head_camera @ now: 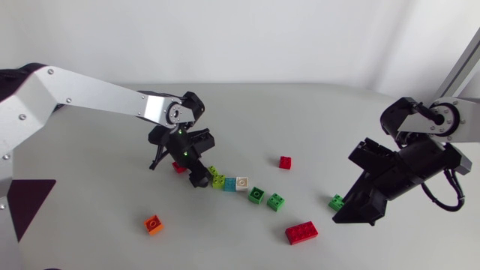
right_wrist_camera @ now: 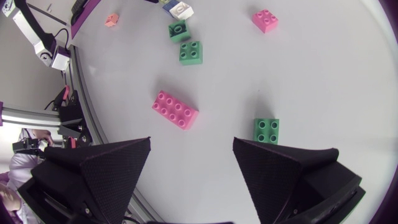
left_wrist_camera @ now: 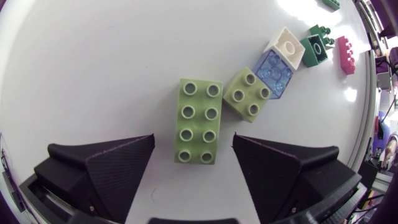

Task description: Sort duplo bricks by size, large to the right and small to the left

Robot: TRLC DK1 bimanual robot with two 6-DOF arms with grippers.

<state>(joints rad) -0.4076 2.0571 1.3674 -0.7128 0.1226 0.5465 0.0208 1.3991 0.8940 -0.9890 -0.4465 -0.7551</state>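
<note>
The left gripper [left_wrist_camera: 194, 143] hangs open over the white tabletop [left_wrist_camera: 93, 62]. A large pale green eight-stud brick [left_wrist_camera: 198, 121] lies flat between its fingers, which are clear of it on both sides. The brick's long sides face the fingers.

A small pale green four-stud brick [left_wrist_camera: 247, 94] sits just ahead of one finger, at or against the large brick's corner. A blue brick [left_wrist_camera: 273, 73] and a white brick [left_wrist_camera: 287, 46] follow in a row beyond it.

Likely risk: the finger on that side could catch or nudge the small brick as the gripper descends or closes, twisting the large brick or pushing the row along.

The right gripper [right_wrist_camera: 191, 146] is also open and holds nothing. A small green brick [right_wrist_camera: 266, 130] lies just ahead of one of its fingers. Carrying the large brick rightward could bring the two arms close together.
</note>
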